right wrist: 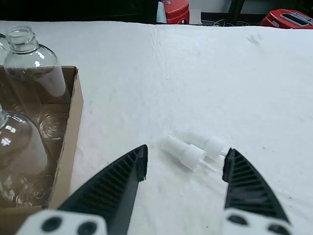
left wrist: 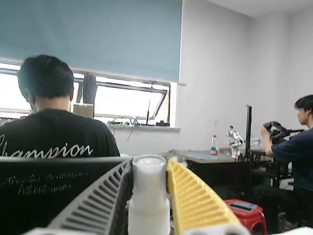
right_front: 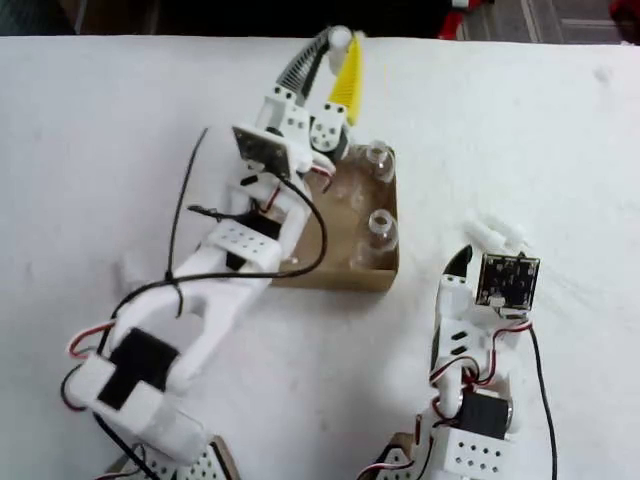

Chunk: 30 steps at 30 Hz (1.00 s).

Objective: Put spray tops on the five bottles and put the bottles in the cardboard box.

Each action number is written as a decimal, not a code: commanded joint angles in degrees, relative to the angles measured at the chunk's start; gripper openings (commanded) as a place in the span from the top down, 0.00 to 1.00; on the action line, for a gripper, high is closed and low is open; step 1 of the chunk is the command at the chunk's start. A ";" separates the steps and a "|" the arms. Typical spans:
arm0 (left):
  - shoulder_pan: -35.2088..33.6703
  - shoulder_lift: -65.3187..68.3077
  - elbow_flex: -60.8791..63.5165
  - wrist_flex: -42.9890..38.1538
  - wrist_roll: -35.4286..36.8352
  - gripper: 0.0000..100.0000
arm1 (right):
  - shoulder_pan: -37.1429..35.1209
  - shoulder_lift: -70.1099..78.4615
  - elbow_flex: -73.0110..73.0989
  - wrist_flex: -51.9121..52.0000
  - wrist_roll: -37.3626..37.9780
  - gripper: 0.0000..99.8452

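My left gripper (right_front: 338,42) is raised beyond the far side of the cardboard box (right_front: 385,272), shut on a white spray top (left wrist: 148,188) held upright between its grey and yellow fingers (left wrist: 193,196). Two open-necked clear bottles (right_front: 378,157) (right_front: 382,229) stand in the box without tops. In the right wrist view, bottles (right wrist: 33,63) (right wrist: 14,154) stand inside the box wall (right wrist: 72,125). My right gripper (right wrist: 186,169) is open just short of two loose spray tops (right wrist: 187,153) (right wrist: 211,145) lying on the white table, to the right of the box. From above, those tops (right_front: 495,236) lie just past the black finger (right_front: 459,264).
The left arm's body and cables (right_front: 235,250) lie across the box's left part and hide what is under them. White table cloth (right_front: 560,140) stretches right of the box and behind it. A red stool (right wrist: 293,18) stands past the table's far edge.
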 commanded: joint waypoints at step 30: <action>2.24 1.10 7.30 3.78 0.26 0.98 | -0.13 -0.04 0.53 -0.66 0.62 0.77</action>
